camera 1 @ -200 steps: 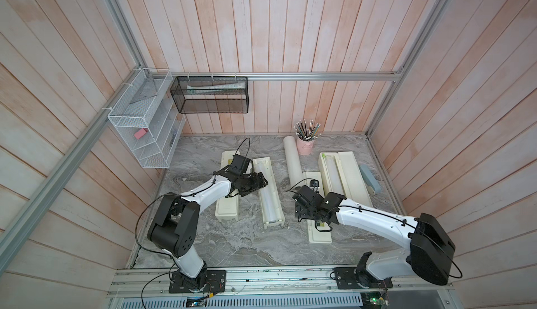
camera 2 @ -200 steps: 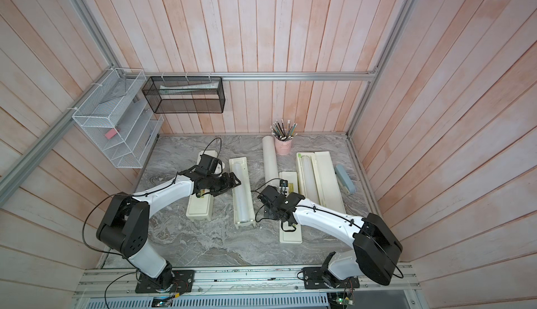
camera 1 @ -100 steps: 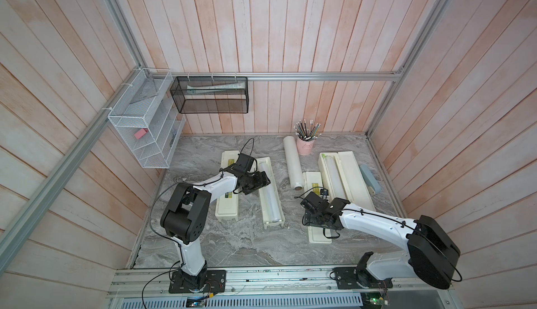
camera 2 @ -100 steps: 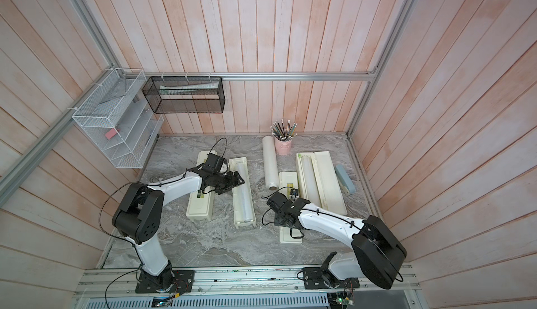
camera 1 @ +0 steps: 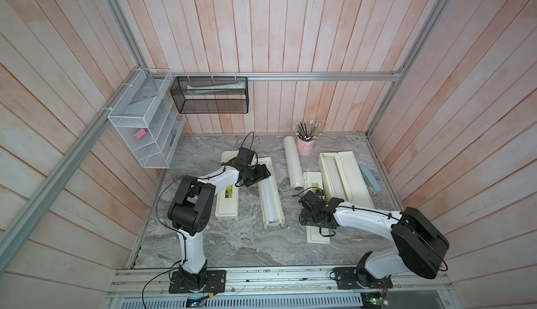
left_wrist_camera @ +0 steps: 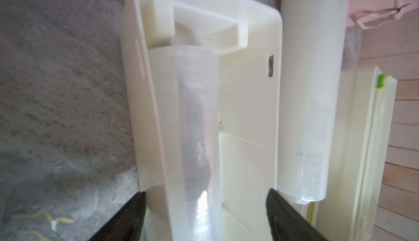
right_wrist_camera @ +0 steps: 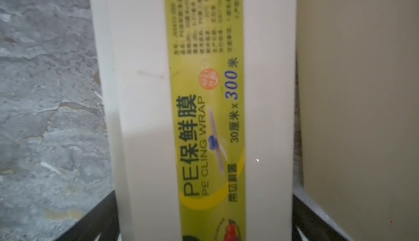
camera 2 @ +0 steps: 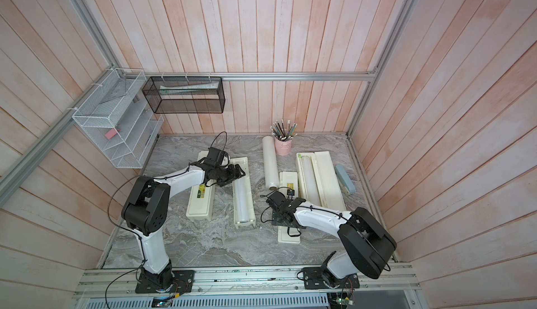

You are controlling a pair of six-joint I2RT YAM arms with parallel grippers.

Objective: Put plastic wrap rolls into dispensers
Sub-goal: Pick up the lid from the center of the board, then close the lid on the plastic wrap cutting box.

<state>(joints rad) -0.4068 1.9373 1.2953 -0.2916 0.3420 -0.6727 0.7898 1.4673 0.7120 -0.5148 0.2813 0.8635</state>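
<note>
Pencils (camera 1: 306,127) in a pink cup (camera 1: 305,147) and a grey-blue object (camera 1: 369,178) are set by the right dispenser (camera 1: 353,176), where a roll (camera 1: 331,174) is laid. A loose roll (camera 1: 293,163) is left on the table (camera 1: 247,249). The left gripper (left_wrist_camera: 205,193) is held, fingers spread, astride a thin roll (left_wrist_camera: 192,115) seated in the open left dispenser (left_wrist_camera: 249,104). The right gripper (right_wrist_camera: 204,194) is spread astride the closed dispenser (right_wrist_camera: 140,92). Its label (right_wrist_camera: 204,115) is legible only in the right wrist view.

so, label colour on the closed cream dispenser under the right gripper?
Yellow-green label strip; best in right wrist view.

Three plastic wrap rolls (camera 1: 293,162), three dispensers (camera 1: 312,181), one pencil cup (camera 1: 305,147), two baskets (camera 1: 209,98).
</note>
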